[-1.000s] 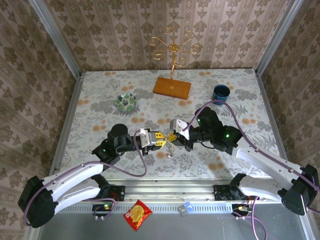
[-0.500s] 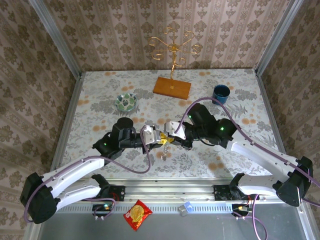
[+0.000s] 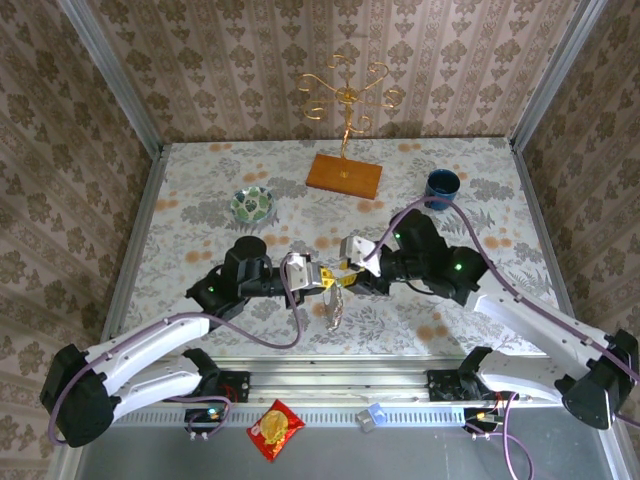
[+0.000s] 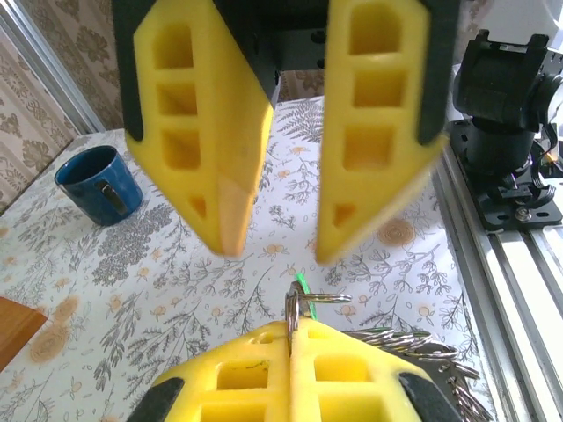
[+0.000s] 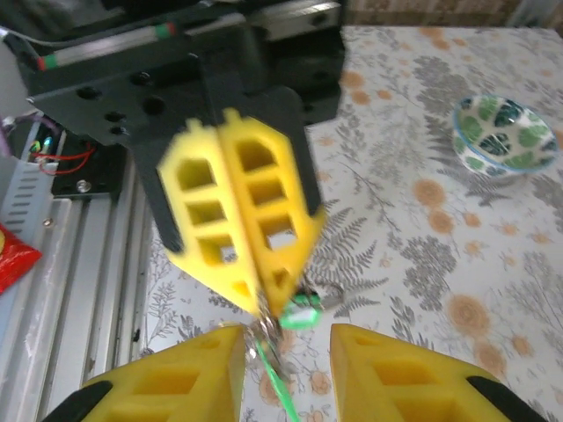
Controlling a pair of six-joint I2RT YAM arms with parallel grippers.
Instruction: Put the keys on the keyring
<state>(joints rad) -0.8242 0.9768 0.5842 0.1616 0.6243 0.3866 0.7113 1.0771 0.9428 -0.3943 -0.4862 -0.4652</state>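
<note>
My left gripper (image 3: 325, 279) (image 4: 290, 327) is shut on the keyring's thin metal loop (image 4: 293, 309), above the table's near middle. The keyring (image 3: 333, 308) hangs below it, with a bunch of silvery keys (image 4: 424, 345) trailing to the right. A green-headed key (image 5: 303, 312) sits right at the left gripper's closed fingertips (image 5: 264, 294), its green edge (image 4: 301, 284) showing beside a small ring (image 4: 324, 299). My right gripper (image 3: 347, 272) (image 5: 286, 332) faces the left one. It is open, its fingers either side of the key and apart from it.
A blue mug (image 3: 441, 186) (image 4: 95, 183) stands at the back right. A patterned bowl (image 3: 253, 204) (image 5: 503, 132) is at the back left. A golden stand on a wooden base (image 3: 344, 175) is at the back centre. A red packet (image 3: 275, 430) lies beyond the front rail.
My right gripper has opened and drawn slightly back to the right. My left gripper has closed on the ring, and the keyring now hangs from it.
</note>
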